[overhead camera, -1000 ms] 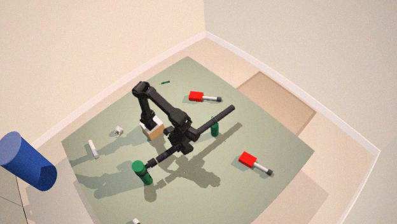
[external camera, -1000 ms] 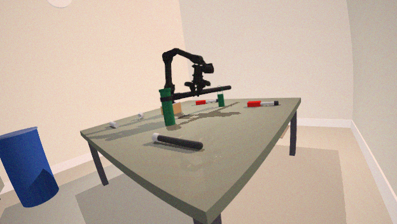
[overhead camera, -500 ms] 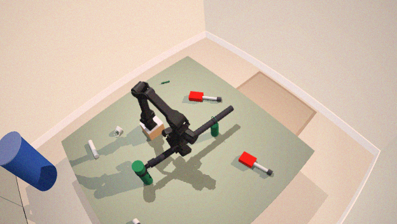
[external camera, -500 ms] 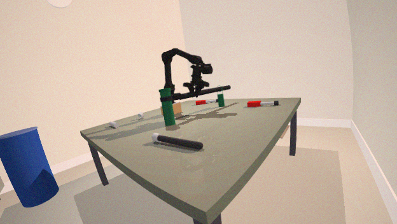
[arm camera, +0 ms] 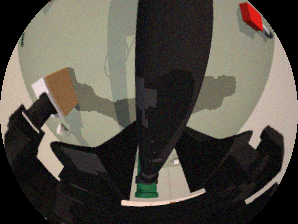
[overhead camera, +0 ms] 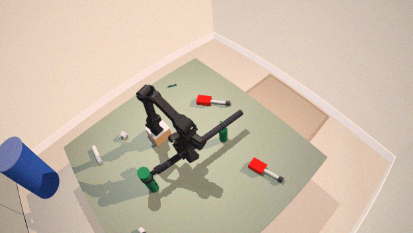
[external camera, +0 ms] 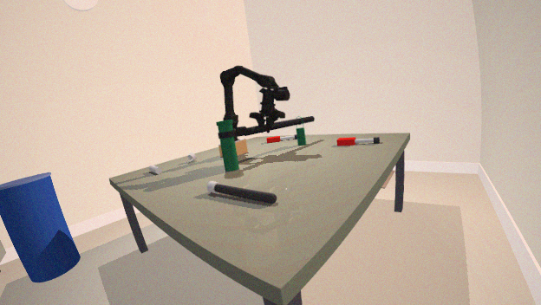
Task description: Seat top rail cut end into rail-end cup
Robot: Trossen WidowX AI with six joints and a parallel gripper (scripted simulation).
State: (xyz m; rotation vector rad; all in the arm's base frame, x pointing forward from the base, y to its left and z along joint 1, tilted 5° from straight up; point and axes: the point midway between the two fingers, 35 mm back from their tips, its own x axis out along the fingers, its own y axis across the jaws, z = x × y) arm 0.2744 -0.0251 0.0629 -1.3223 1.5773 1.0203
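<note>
The black top rail (overhead camera: pixel 214 132) (external camera: pixel 291 123) (arm camera: pixel 172 45) runs through the thin green loop above the small green post (overhead camera: pixel 224 136) (external camera: pixel 301 137). My gripper (overhead camera: pixel 188 150) (external camera: pixel 268 126) (arm camera: pixel 153 124) is shut on the rail, between the two posts. The big green post (overhead camera: pixel 153 187) (external camera: pixel 230 153) (arm camera: pixel 146 190) stands upright. Its black band (overhead camera: pixel 149 181) (external camera: pixel 225 134) sits up near the cap. The dark end cup (overhead camera: pixel 162 167) (external camera: pixel 239 131) hangs on the band's rail side. The rail's near end meets the cup with no gap visible; how deep it sits inside is hidden.
Two red-and-white tools (overhead camera: pixel 204 100) (overhead camera: pixel 257 165) (external camera: pixel 346 141) lie on the table. A white tube (overhead camera: pixel 96 155), a small white fitting (overhead camera: pixel 123 136) and a thin green piece (overhead camera: pixel 172 85) lie there too. A black tube with white end (external camera: pixel 244 193) lies before the big post. A blue bin (overhead camera: pixel 30 169) (external camera: pixel 36 225) stands beside the table.
</note>
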